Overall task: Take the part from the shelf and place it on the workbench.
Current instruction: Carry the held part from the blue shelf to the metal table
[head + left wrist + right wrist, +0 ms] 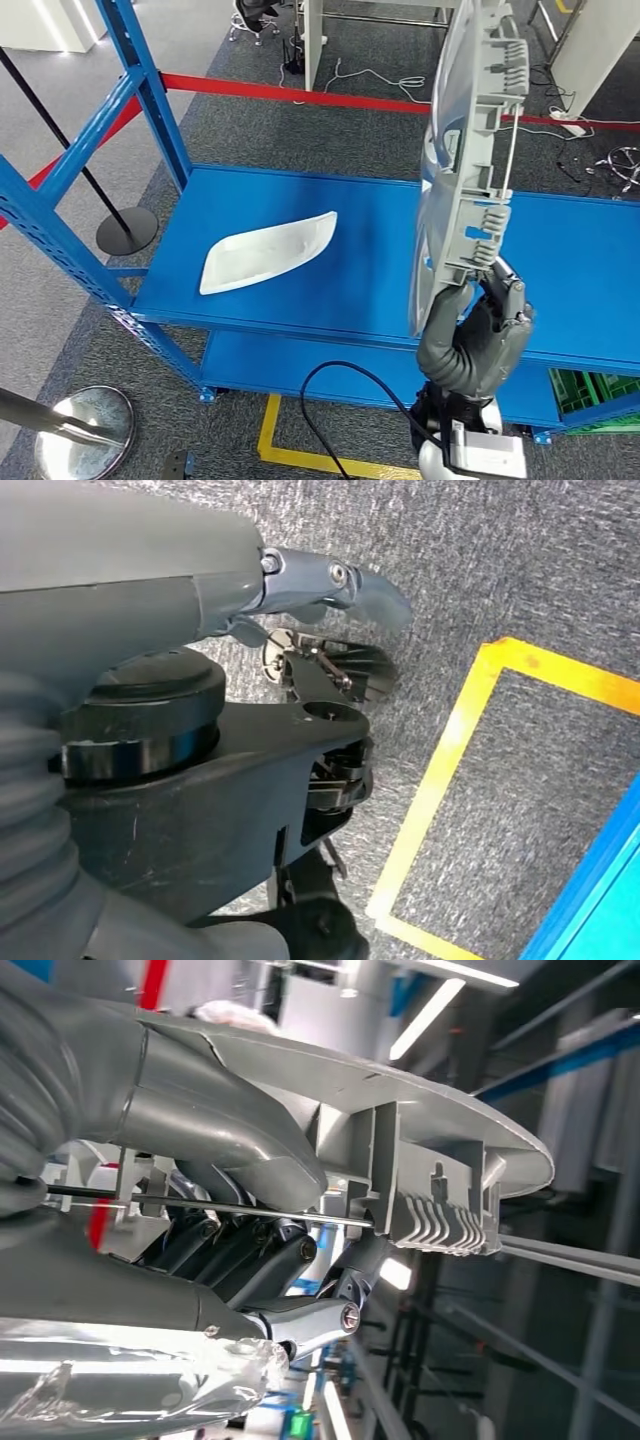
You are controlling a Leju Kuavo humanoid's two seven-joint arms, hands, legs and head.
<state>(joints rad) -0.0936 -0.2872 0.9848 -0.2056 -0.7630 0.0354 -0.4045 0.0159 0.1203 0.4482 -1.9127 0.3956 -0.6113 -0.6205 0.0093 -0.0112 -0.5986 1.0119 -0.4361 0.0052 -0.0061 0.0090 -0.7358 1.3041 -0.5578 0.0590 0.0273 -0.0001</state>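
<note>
The head view looks forward and down from high on the robot onto the blue shelf [317, 260] and the grey carpet behind it, with the right robot hand [490, 320] rising from the lower edge and holding the grey part [468, 150] upright. The right wrist view sits close behind that same robot hand [249, 1250] and sees the same part [423, 1160] from very near (the picture is turned on its side). The left wrist view hangs low, facing down past the left robot hand [302, 680] at the carpet, yellow floor tape [453, 750] and a blue shelf corner.
</note>
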